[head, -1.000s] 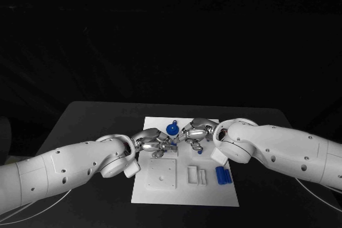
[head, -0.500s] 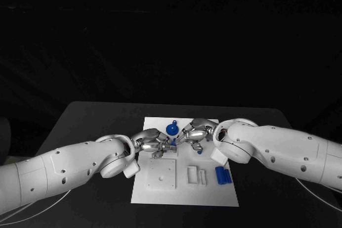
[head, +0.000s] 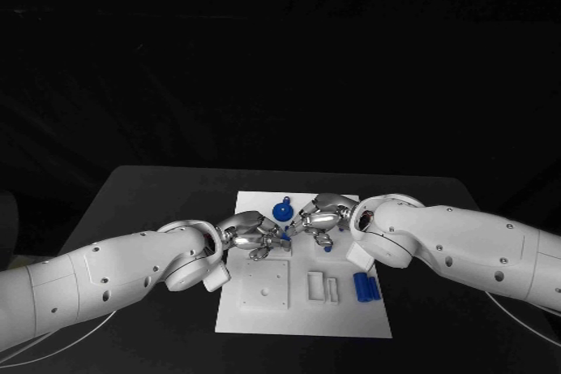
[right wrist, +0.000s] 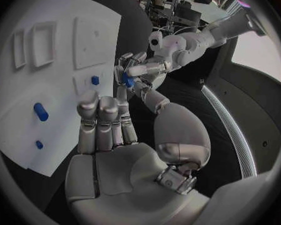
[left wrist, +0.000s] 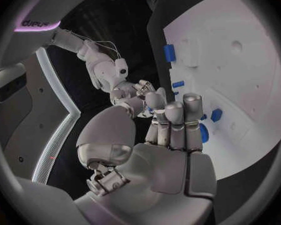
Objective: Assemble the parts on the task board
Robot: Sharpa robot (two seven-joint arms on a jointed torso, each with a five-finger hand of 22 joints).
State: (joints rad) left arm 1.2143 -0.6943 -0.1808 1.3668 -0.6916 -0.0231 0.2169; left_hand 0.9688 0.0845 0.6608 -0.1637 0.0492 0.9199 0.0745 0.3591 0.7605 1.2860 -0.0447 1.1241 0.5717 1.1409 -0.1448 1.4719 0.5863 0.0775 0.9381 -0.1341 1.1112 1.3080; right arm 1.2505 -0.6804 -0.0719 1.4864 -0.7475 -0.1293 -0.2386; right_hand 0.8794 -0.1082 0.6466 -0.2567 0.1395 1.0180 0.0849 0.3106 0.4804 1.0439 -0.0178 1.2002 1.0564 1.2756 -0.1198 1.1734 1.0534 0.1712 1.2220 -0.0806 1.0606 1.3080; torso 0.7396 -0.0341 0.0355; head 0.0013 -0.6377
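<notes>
Both hands meet over the far half of the white task board [head: 306, 309]. The left hand [head: 251, 234] pinches a small blue part [right wrist: 127, 80] at its fingertips — the right hand [head: 320, 217] hovers just beside it, fingers curled, nothing in them. Further blue parts lie on the board, which rests on the black table [head: 140, 212].

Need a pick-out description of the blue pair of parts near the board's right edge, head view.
Start at the white task board in the middle of the black table. Look along its right side, nearer the robot than the right robot hand. The blue pair lies there side by side, beside a white rectangular frame; unlike the other blue parts, no hand is near it.
</notes>
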